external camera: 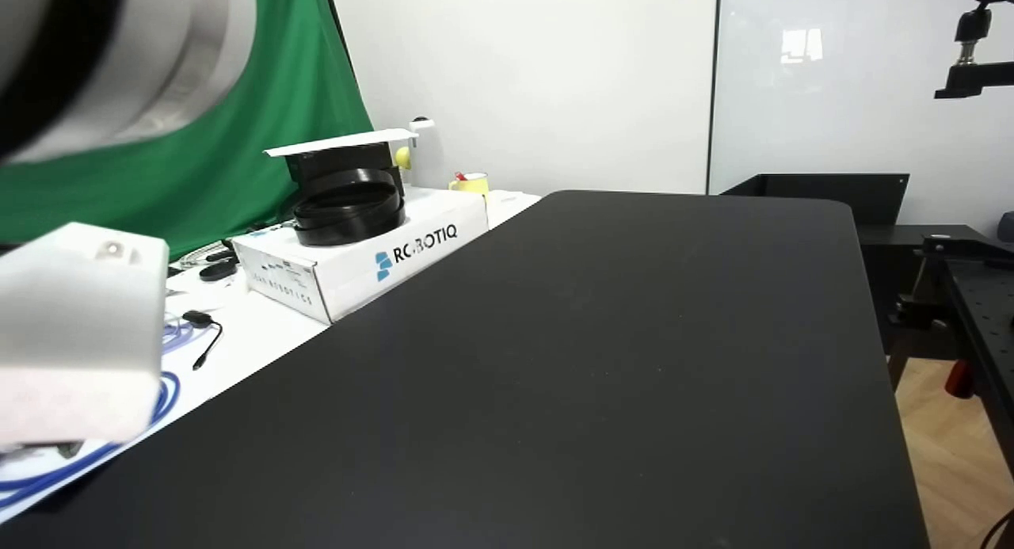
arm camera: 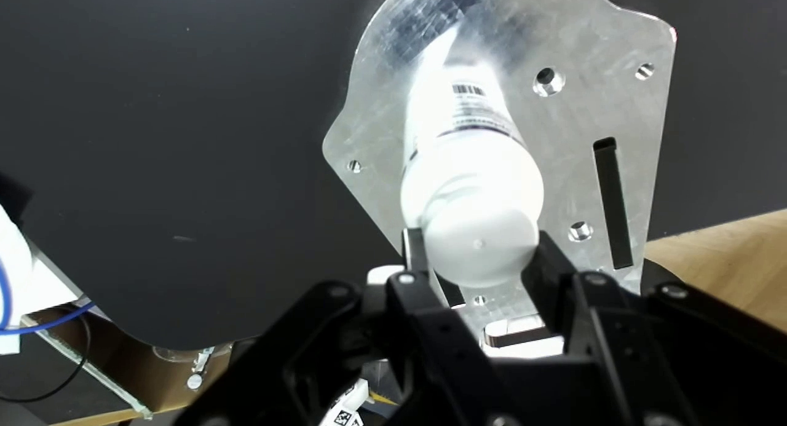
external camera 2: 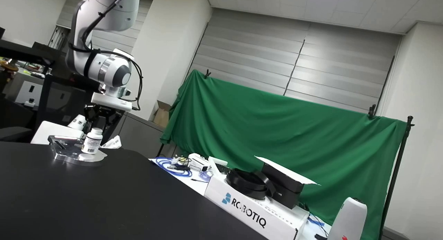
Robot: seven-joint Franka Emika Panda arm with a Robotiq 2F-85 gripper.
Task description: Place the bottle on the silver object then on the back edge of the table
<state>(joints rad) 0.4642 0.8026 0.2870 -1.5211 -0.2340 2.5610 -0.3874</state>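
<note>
Here's the bottle (arm camera: 470, 161), upright on the silver plate (arm camera: 572, 122)! The gripper (arm camera: 479, 248) pinches its cap (arm camera: 479, 238), black fingers (arm camera: 551, 269) either side.

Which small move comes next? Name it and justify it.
Probably open the gripper gently, as the bottle is already set down. In the wrist view its fingers flank the cap and grip it; the bottle appears to rest on the silver plate, and the back edge of the table comes after.
</note>
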